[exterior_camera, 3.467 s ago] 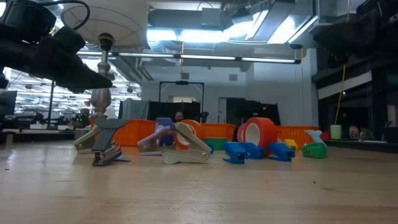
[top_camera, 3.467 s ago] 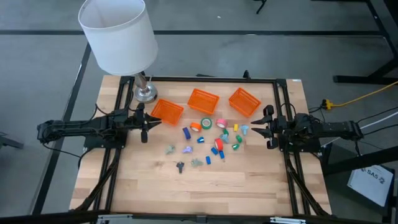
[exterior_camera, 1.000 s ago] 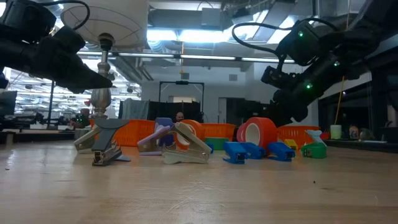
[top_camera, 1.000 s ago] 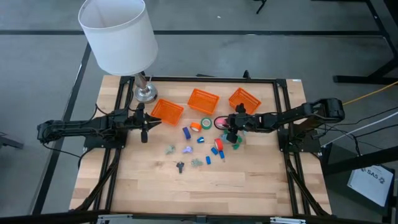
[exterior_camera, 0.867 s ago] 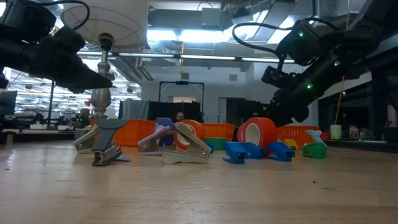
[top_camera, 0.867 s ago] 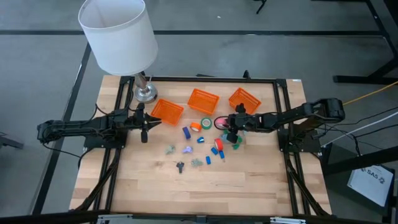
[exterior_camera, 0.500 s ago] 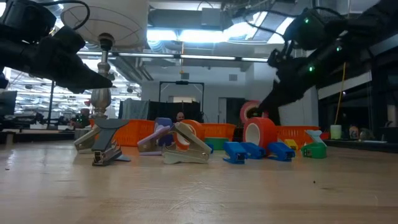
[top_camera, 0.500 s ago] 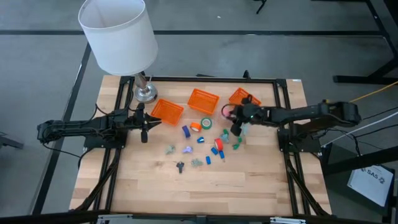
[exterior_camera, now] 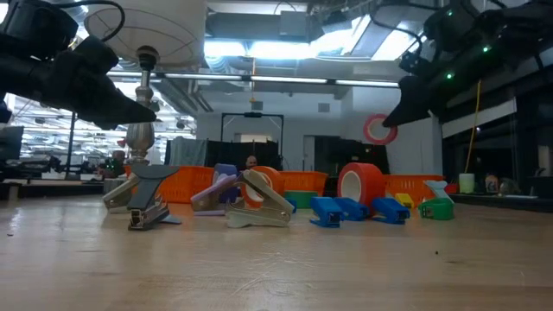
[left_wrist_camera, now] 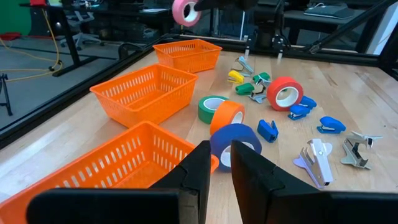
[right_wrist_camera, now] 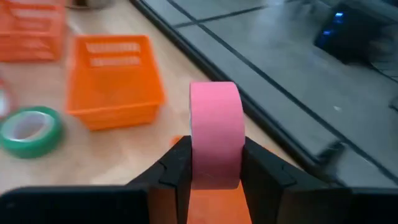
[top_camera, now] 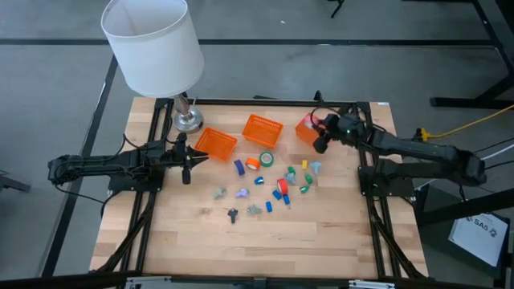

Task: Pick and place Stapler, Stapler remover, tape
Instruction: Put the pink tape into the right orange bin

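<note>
My right gripper [top_camera: 320, 141] hangs over the right orange basket [top_camera: 308, 128] at the table's far right, shut on a pink tape roll [right_wrist_camera: 214, 130], which also shows in the low view as the pink tape roll [exterior_camera: 378, 129]. Green tape [top_camera: 266, 160], orange tape [top_camera: 253, 164] and red tape [exterior_camera: 359, 185] rest on the table among small blue staplers [top_camera: 278, 194] and staple removers [exterior_camera: 262, 200]. My left gripper [top_camera: 186, 163] waits, slightly open, at the table's left beside the left basket [top_camera: 215, 144]. My right gripper pinches the pink tape roll between its two fingers, one on each flat side face, the outer band [right_wrist_camera: 214, 118] facing the wrist camera. The fingers [right_wrist_camera: 177, 165] slant downward. The roll is lifted clear, standing on edge and hanging below the fingertips above the right basket.
A third orange basket [top_camera: 263, 129] stands between the other two along the far side. A lamp with a white shade [top_camera: 152, 44] rises at the far left corner. A blue tape roll [left_wrist_camera: 235, 140] lies close to my left gripper. The near half of the wooden table [top_camera: 265, 241] is bare.
My right gripper has risen from the middle of the table with the pink tape roll and swung toward the far right edge. The roll has been lifted clear of the pile and now hangs over the right basket; the red roll stays on the table.
</note>
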